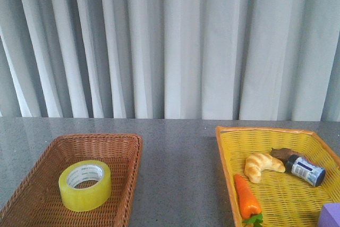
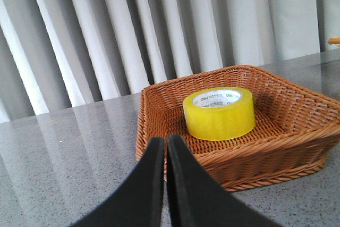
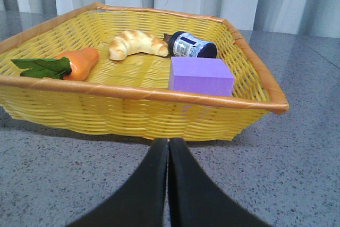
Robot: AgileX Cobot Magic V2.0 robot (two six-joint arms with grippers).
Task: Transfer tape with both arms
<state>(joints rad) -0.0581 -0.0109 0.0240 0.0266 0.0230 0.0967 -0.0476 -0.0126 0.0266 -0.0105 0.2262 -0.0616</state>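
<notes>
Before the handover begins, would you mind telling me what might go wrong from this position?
The left end effector is shut and outside the brown basket, so it must open and clear the rim, or it may snag the wicker. The tape lies flat, so a grasp could slip. The yellow basket is crowded by the purple block, croissant and carrot.

Yellow-green tape (image 1: 85, 185) lies flat inside brown basket (image 1: 125, 147).

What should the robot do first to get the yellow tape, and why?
Probably open the left gripper and move it toward the tape. Its jaws are shut and sit short of the brown basket, where the tape lies flat and untouched.
</notes>
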